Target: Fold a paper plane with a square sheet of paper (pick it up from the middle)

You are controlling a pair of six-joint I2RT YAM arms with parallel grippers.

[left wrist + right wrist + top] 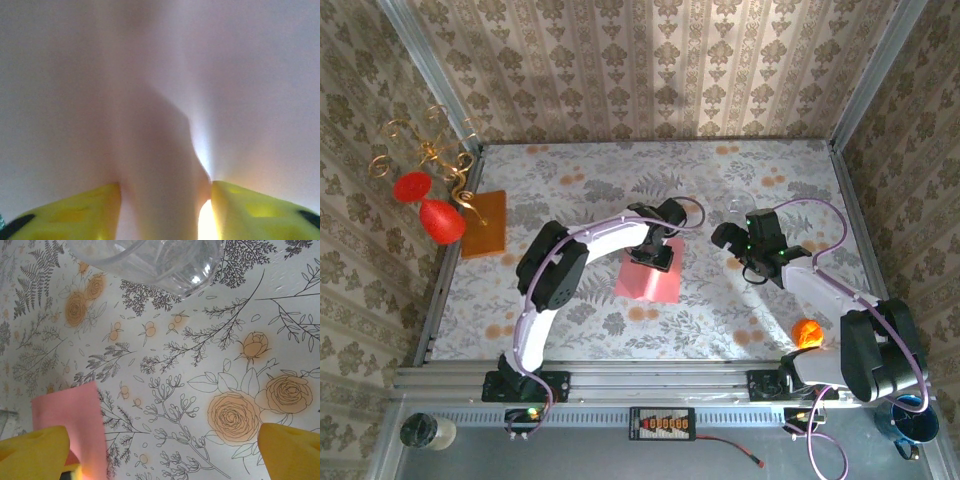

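Pickup is underway: your left hand (660, 256) pinches a ridge mid-sheet in the square sheet of paper (650, 277), right hand (752, 262) spread apart, so lift gently next.

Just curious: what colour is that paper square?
Salmon pink, plain; the square sheet of paper shows best from the top camera.

No legible text, label, brand, number or sign appears in any view, apart from the lit digits on the display at the near rail. The tablecloth (570, 300) and the wallpaper (650, 60) carry floral and ornamental patterns only. Any marking on the small black connector block (663, 424) at the near rail is too small to read.
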